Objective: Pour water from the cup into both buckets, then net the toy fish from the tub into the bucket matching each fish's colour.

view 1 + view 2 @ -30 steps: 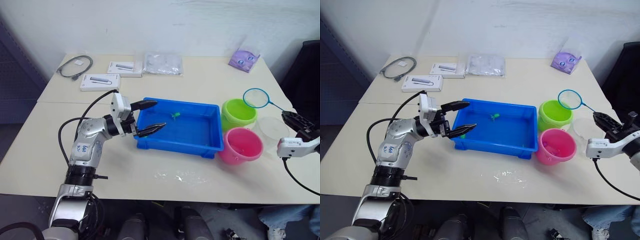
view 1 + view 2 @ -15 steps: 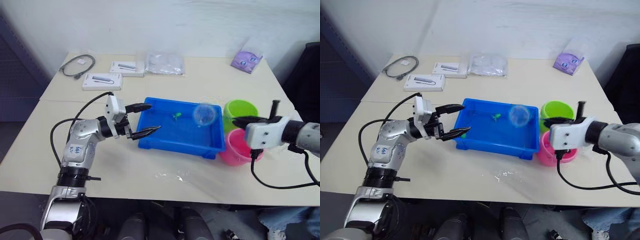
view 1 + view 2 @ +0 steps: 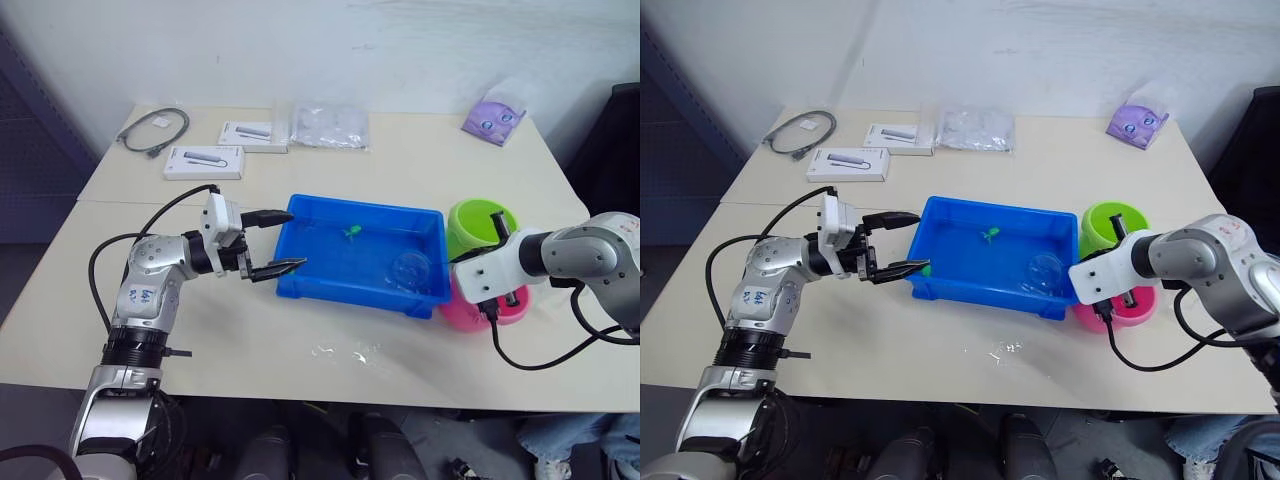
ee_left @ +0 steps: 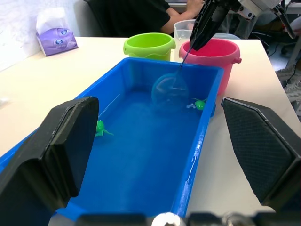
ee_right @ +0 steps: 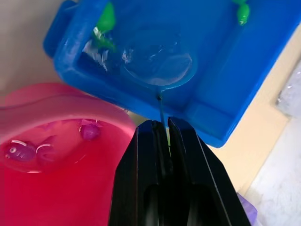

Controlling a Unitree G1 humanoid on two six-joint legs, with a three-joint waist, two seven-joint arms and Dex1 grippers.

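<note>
Right tool [image 5: 160, 129]: fingers pressed together on the thin handle of the net [image 5: 158, 63], held over the gap between the pink bucket and the tub's right end.
Net: hoop lowered into the right near part of the tub [image 3: 330, 285], mesh facing the tub floor; the handle slants up and right to the right tool.
Left tool [image 3: 282, 240]: fingers spread wide, hovering at the tub's left end, one finger over the far left corner and the other just outside the near left corner; it holds nothing.
Tub: blue tray in the middle of the surface [image 3: 300, 350], long side running left to right.
Green fish: one [image 3: 351, 232] in the far middle of the tub; one [image 4: 200, 104] at the right near wall, just beside the net hoop; one [image 4: 99, 127] lies at the tub's near left corner, seen from the right eye.
Pink bucket [image 3: 470, 315]: just right of the tub's near right corner, touching or nearly touching it; it holds water and small purple-pink fish [image 5: 89, 131].
Green bucket [image 3: 478, 222]: behind the pink bucket, just beside the tub's far right corner.
Cup [image 4: 184, 31]: clear, seen from the left wrist standing beyond the two buckets.
Spill: small wet patch [image 3: 352, 352] on the surface, near side of the tub.
Far edge of surface: grey cable [image 3: 152, 129], two white boxes [image 3: 203, 162], a clear plastic bag [image 3: 328, 127] and a purple tissue pack [image 3: 493, 119].
</note>
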